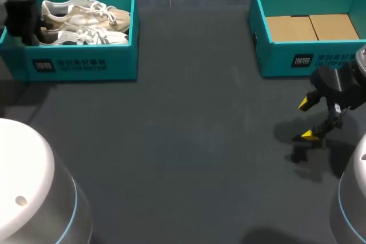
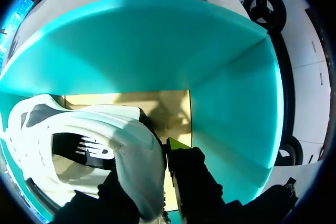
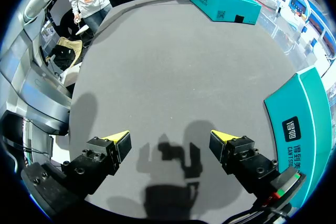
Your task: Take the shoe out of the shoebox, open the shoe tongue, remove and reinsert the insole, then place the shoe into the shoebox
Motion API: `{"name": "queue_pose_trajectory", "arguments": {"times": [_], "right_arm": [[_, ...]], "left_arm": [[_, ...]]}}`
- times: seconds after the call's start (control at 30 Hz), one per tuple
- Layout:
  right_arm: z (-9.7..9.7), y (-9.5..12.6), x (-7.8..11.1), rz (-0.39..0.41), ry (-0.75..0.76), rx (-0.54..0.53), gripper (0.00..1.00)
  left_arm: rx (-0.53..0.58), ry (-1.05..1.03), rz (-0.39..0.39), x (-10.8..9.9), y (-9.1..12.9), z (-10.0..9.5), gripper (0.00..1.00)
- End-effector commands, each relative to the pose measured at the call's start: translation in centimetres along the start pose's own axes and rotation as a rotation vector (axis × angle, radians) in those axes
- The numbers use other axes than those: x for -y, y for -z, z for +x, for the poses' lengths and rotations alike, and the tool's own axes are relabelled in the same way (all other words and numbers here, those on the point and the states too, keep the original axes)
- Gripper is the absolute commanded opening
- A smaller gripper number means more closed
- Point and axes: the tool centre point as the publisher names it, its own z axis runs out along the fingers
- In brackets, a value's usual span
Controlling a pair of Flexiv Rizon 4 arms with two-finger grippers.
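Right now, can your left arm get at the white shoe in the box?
Probably yes. The left tool is down inside the open shoebox, right at the heel of the white shoe, with no lid or anything else over it.

The head camera sits high behind the near edge, looking down over the dark surface to the left shoebox and right shoebox at the far side. The left wrist camera is above the left shoebox, very close to a shoe, facing what seems an end corner. The right wrist camera hovers low beside the right shoebox, looking left across the same surface to the left shoebox.
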Motion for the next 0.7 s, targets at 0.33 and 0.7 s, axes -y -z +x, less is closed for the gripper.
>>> {"name": "queue_pose_trajectory", "arguments": {"times": [0.33,0.7], "right_arm": [[0.2,0.0,0.0,0.001,0.000,0.002,1.00],[0.2,0.0,0.0,0.001,0.000,0.002,1.00]], "left_arm": [[0.007,0.057,0.009,-0.7,2.6,1.7,0.00],[0.028,0.071,-0.041,-0.5,8.1,2.5,0.00]]}}
